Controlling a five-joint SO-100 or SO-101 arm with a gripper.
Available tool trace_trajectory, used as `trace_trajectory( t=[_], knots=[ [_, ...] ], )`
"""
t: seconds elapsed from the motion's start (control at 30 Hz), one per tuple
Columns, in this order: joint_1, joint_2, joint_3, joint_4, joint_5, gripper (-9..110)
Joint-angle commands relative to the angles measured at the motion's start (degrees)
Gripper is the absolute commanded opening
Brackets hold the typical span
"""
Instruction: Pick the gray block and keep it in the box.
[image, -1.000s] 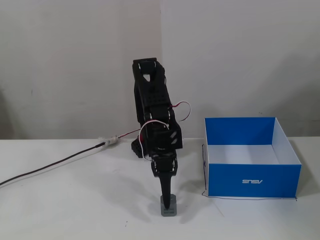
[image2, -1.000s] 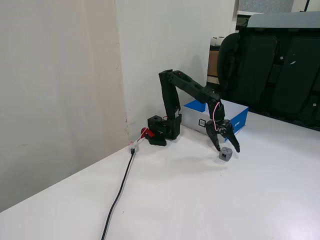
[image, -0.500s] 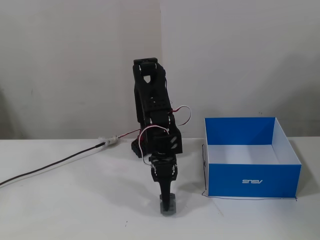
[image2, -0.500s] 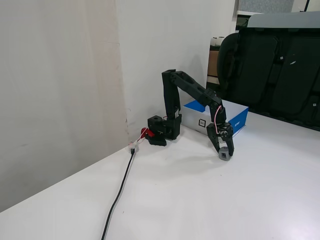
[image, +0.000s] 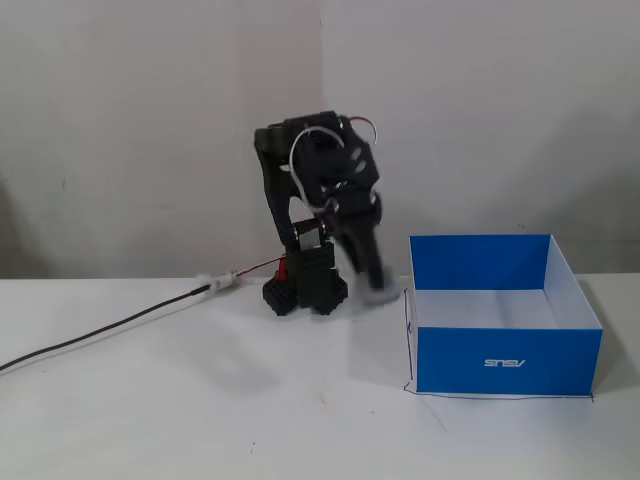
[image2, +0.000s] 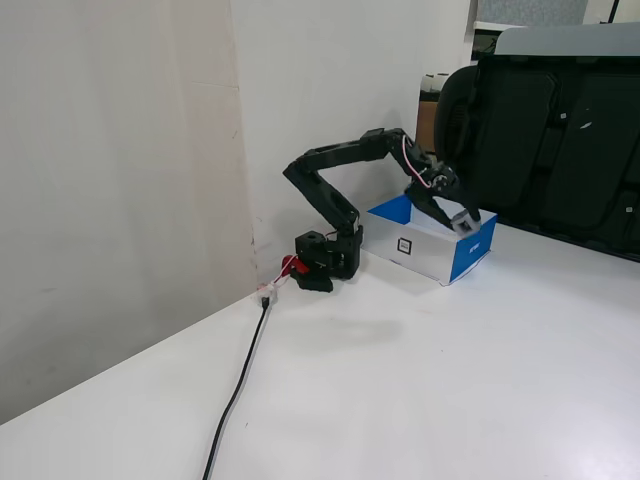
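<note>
Between the closed fingers of the gripper (image2: 466, 222) sat the gray block (image2: 466, 224), held in the air over the near rim of the box (image2: 428, 247) in a fixed view, clear of the table (image2: 450, 390). Half a second before, the block had rested on the table with the gripper clamped down around it; since then the arm (image2: 345, 160) had folded upward and swung toward the box, carrying the block with it. In a fixed view from the front, the gripper (image: 372, 278) was a dark smear of motion just left of the blue box (image: 505, 360), and the block showed there only as a gray blur at the fingertips. How firmly the block was seated, or which of its faces showed, was too small to tell. A black cable (image: 110, 328) ran across the table from the left to the arm's base (image: 304, 290). Dark chairs (image2: 550, 150) stood behind the box, well apart from the arm.
</note>
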Motion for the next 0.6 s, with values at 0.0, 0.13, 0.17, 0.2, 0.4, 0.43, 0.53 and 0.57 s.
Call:
trace_trajectory(
  t=[0.0,0.13,0.17,0.2,0.4,0.43,0.53,0.57],
  knots=[
    [-8.0,9.7,-3.4,0.7,-0.6,0],
    [-19.3,15.4,-3.3,0.8,-0.6,0],
    [-21.0,15.5,-3.0,0.8,-0.6,0],
    [-23.3,15.5,-2.2,0.6,-0.6,0],
    [-33.5,11.5,-1.8,-0.6,0.3,0],
    [-33.2,6.8,-3.7,0.4,0.3,0],
    [-33.4,-6.0,-8.3,0.7,0.7,0],
    [-33.8,-9.9,-10.1,0.9,1.1,0]
  ],
)
